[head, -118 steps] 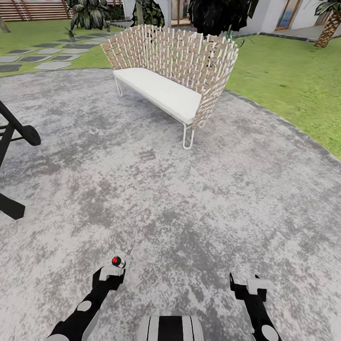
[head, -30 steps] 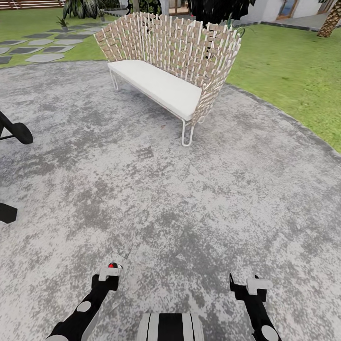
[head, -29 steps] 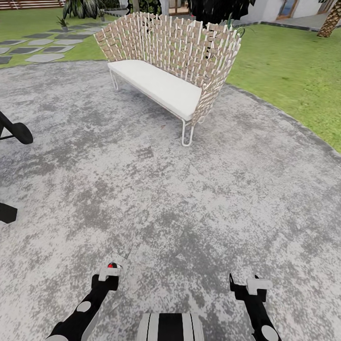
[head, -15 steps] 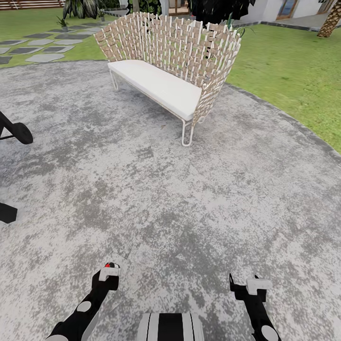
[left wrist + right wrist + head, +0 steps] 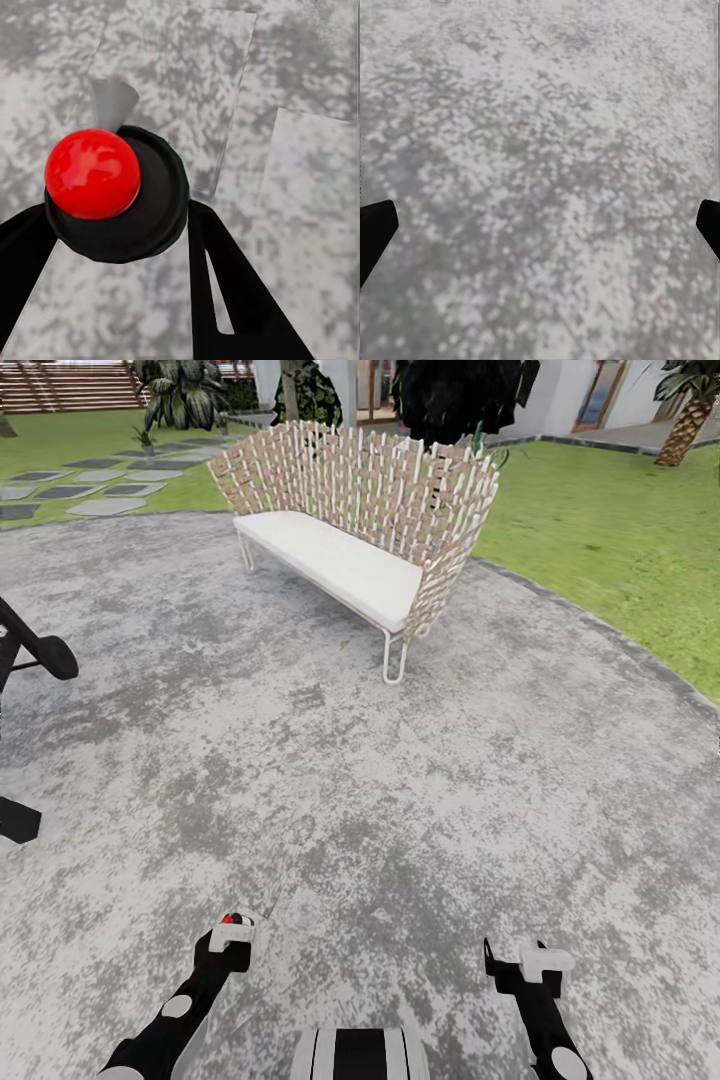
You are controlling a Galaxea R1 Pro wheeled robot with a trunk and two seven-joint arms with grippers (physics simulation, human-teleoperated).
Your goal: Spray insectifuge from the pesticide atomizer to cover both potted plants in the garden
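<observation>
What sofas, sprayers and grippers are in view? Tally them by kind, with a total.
Woven tan sofa with white cushion: 1
Red-capped black atomizer: 1
Black-and-white grippers: 2 (left gripper, right gripper)
Total: 4

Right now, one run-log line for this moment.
left end effector: shut on atomizer | right end effector: open, empty | ahead: woven bench on grey paving

Mottled grey paving, white-cushioned tan woven bench, green lawn.

Mottled, rough-looking grey paving, a woven-slat bench with smooth white cushion, and a glossy red knob.
</observation>
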